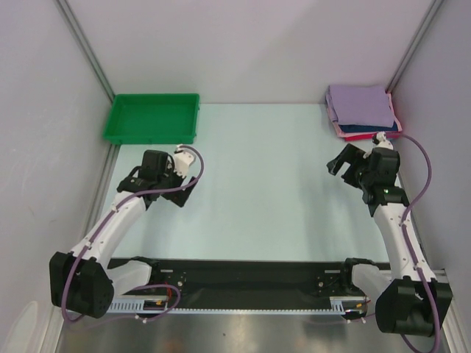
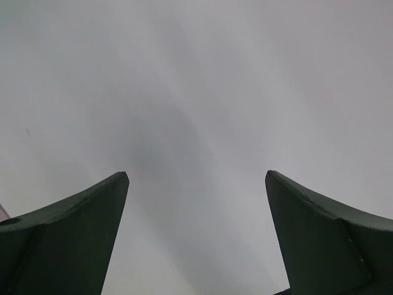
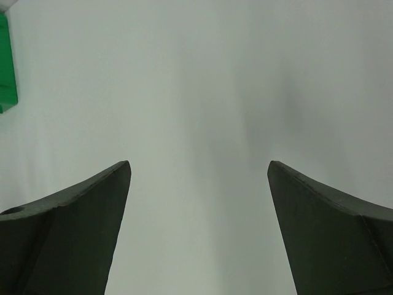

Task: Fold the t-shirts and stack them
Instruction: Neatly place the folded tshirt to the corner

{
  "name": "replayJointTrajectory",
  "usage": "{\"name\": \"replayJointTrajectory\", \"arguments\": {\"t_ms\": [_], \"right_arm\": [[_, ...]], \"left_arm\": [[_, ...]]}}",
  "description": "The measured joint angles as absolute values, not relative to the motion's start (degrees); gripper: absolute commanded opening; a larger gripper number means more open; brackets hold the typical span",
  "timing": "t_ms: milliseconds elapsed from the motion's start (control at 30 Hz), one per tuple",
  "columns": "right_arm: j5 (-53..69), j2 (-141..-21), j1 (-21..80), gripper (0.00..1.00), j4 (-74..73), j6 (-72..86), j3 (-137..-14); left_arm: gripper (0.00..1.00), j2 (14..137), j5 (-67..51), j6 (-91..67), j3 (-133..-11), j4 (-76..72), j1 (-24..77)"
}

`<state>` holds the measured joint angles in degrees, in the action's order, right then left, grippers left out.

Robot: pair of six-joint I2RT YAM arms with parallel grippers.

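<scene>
Folded t-shirts (image 1: 359, 110) are stacked at the far right corner of the table (image 1: 257, 169): lavender on top, navy beneath, pink-red lowest, seemingly squared, though the lower layers show only as thin edges. The left gripper (image 2: 196, 178) and right gripper (image 3: 198, 166) hang over bare table, jaws spread wide, holding nothing. Stacking looks complete; in retreating, the right arm should lift first, so that neither fingers nor cable (image 1: 423, 158) drags the pile. Only the top view shows the stack. The right wrist view catches a sliver of the green tray (image 1: 152, 138); the left wrist view shows table alone.
</scene>
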<state>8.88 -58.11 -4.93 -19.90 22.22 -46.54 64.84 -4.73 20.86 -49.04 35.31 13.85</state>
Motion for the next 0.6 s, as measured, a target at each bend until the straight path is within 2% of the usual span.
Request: {"name": "replayJointTrajectory", "arguments": {"t_ms": [600], "right_arm": [[11.4,-52.3,-4.7,1.00,-19.8,24.2,-43.5]], "left_arm": [[1.00,59.9,-6.0,20.6,-45.4,31.4,13.7]]}}
